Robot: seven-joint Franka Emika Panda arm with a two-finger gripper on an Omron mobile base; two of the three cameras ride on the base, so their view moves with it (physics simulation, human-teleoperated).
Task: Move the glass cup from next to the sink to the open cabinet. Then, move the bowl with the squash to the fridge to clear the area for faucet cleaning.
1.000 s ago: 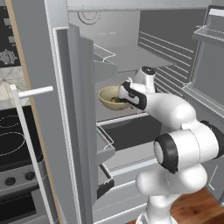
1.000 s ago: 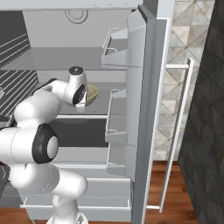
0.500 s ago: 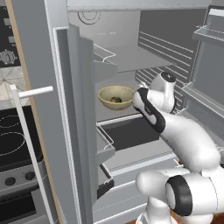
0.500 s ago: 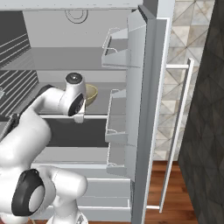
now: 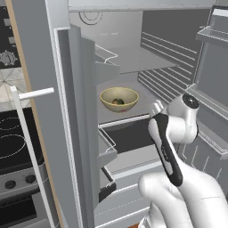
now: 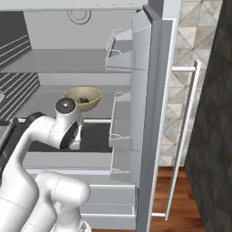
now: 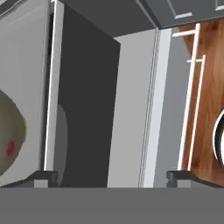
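1. The bowl [image 5: 119, 99] sits on a shelf inside the fridge [image 5: 133, 58] with the squash [image 5: 117, 101] in it, so I judge the second step done.
2. The glass cup and cabinet are out of sight here, so I can't confirm that step.
3. My gripper [image 7: 111, 177] is spread wide and empty, apart from the bowl.

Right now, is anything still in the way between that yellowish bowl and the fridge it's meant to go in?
No. The bowl with the squash already sits on a fridge shelf; the open claw is apart from it.
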